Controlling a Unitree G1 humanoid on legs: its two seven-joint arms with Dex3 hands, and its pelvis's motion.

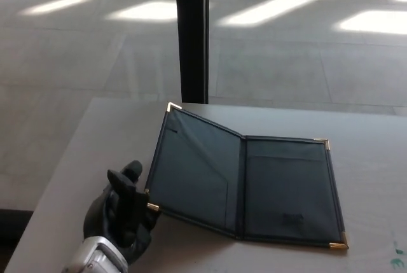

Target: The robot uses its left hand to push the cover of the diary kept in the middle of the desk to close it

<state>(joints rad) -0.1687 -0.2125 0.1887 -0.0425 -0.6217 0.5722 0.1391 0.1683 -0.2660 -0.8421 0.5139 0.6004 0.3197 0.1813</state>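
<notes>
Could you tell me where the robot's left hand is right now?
In the head view, the left hand is low on the left, over the desk, right at the near-left gold corner of the open diary.

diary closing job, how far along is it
Done: the left hand has reached the diary, sitting at the gold near corner of its left cover. In hand: that cover is tilted up off the desk, with the hand beside its outer edge; whether it touches is unclear. Left: the diary lies open, so the whole push over onto the flat right side remains.
</notes>
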